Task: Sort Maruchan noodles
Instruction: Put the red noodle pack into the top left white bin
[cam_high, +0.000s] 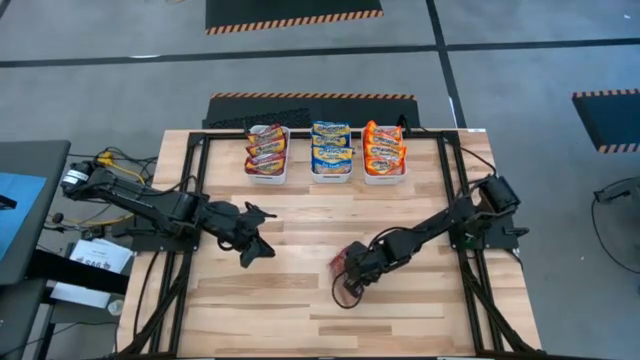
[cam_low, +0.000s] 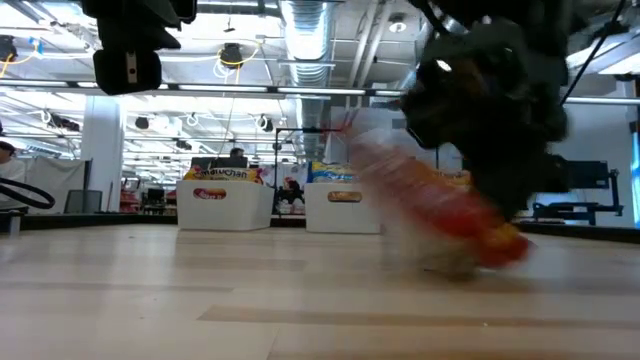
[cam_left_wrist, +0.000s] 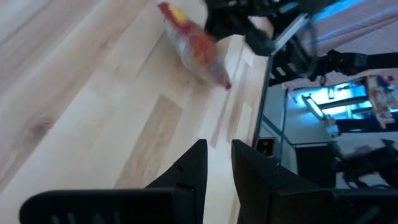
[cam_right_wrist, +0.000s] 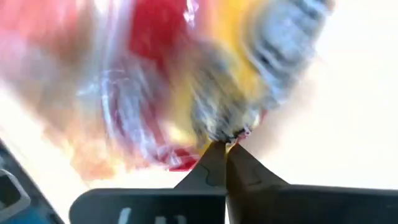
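Observation:
A dark red Maruchan packet is in my right gripper, near the middle of the table, and shows blurred in the low view. The right gripper is shut on it. My left gripper hovers left of centre, slightly open and empty; its wrist view looks across the boards at the packet. The other packets stand in three white bins at the far edge: red, blue, orange. My right gripper pinches the red packet between its two fingers at one edge seam, only at the fingertips. The fingers slant down from the right. The packet slants up to the left from the fingertips; whether its low end touches the table, I cannot tell.
The three white bins stand side by side at the far edge, each holding several packets. A black frame runs along the table's left, right and far sides. Bare wooden boards lie between the arms and toward the near edge.

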